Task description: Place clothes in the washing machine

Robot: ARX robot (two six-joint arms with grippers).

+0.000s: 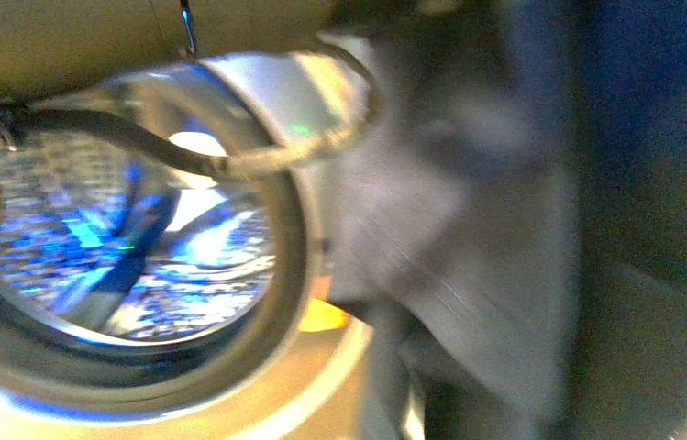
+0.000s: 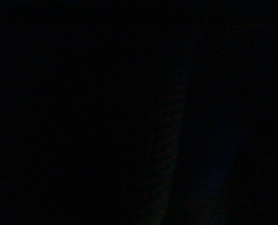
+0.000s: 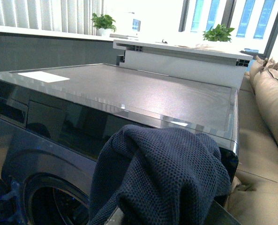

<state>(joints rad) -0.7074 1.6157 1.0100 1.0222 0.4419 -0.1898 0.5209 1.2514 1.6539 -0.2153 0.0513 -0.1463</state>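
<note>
Clothes (image 3: 162, 178): dark navy knit, bunched close to right wrist camera, on near side of washing machine (image 3: 129, 93) front, not inside porthole (image 1: 128, 238). Left wrist view dark. Jaws hidden; grip cannot be told

A home-like room: washing machine (image 3: 129, 93) beside a beige sofa (image 3: 270, 98), potted plants (image 3: 103, 21) along bright windows (image 3: 214, 14).
</note>
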